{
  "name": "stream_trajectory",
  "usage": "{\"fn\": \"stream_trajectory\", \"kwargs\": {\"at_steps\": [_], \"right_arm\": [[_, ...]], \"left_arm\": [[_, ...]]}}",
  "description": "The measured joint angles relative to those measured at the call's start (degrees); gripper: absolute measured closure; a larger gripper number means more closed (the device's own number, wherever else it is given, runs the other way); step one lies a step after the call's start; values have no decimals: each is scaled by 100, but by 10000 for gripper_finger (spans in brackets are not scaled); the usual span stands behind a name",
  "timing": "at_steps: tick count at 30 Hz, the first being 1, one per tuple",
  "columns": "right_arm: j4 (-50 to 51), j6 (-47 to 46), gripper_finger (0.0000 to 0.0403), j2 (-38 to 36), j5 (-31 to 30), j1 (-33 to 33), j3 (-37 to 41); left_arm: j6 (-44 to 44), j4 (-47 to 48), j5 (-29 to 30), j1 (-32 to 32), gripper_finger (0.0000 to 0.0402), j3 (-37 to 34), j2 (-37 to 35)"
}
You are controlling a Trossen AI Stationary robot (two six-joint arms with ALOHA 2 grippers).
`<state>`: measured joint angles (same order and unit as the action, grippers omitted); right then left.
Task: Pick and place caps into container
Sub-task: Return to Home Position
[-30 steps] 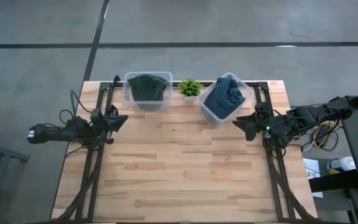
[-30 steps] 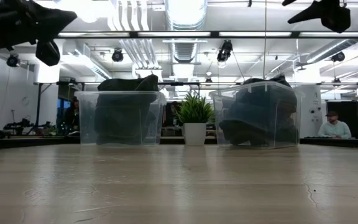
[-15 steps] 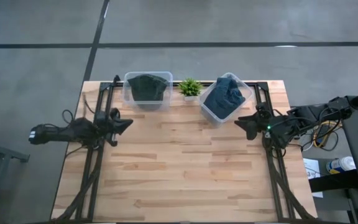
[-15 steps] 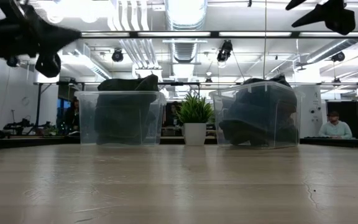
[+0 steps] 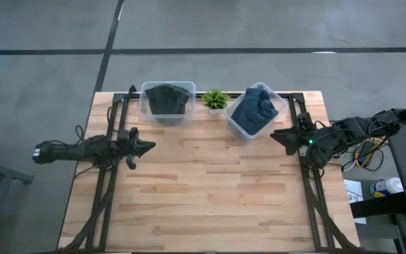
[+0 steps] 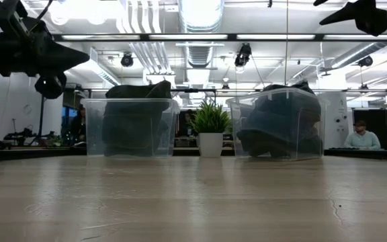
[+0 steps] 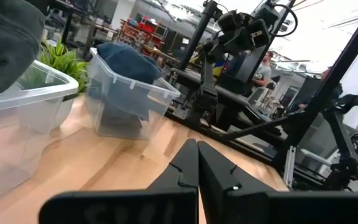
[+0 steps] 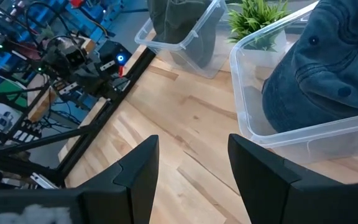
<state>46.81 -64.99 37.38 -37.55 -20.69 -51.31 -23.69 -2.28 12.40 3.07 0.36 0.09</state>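
Along the far edge of the worktop (image 5: 210,197) stand two clear containers with a small potted plant (image 5: 216,99) between them. The left container (image 5: 168,83) sits square to that edge, and the right container (image 5: 240,131) is turned at an angle. From there to the near edge the boards give wide open room between the two arms. Dark olive caps (image 5: 168,99) fill the left container, and blue caps (image 5: 258,107) are heaped in the right one, rising above its rim. The left end effector (image 5: 149,147) hangs over the worktop's left side, nearer than the left container and apart from it, its fingers pressed together. The right end effector (image 5: 275,133) hangs just beside the right container's near corner, fingers spread. Only the low view shows both held well above the wood, higher than the containers' rims, and a seated person (image 6: 363,136) in the room behind. The wrist views show how the fingers stand.
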Motion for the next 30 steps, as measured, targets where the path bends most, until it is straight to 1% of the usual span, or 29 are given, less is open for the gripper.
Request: {"fn": "stream_trajectory", "kwargs": {"at_steps": [4, 8, 12, 14, 19, 24, 26, 30], "right_arm": [[15, 8, 216, -153, -1, 0, 31], [26, 44, 220, -514, 1, -4, 267], [-208, 113, 239, -1035, -6, -3, 654], [-400, 298, 252, -1280, -16, -4, 827], [-1009, 1273, 296, -1844, -142, -4, 1127], [-1749, 2353, 376, -2521, -171, -4, 1458], [-2028, 2725, 388, -2815, -169, -4, 1597], [-2462, 3381, 394, -3388, -144, -4, 1830]], "left_arm": [[-120, 49, -235, 0, 402, 0, 76], [-491, 136, -639, 0, 402, 0, 166], [-554, 158, -743, 0, 402, 0, 216], [-554, 156, -741, 0, 402, 0, 222], [-552, 36, -732, 0, 402, -1, 223], [-550, 11, -715, 0, 402, -2, 224], [-550, 1, -713, 0, 402, -2, 224], [-550, -16, -713, 0, 402, -2, 224]]}}
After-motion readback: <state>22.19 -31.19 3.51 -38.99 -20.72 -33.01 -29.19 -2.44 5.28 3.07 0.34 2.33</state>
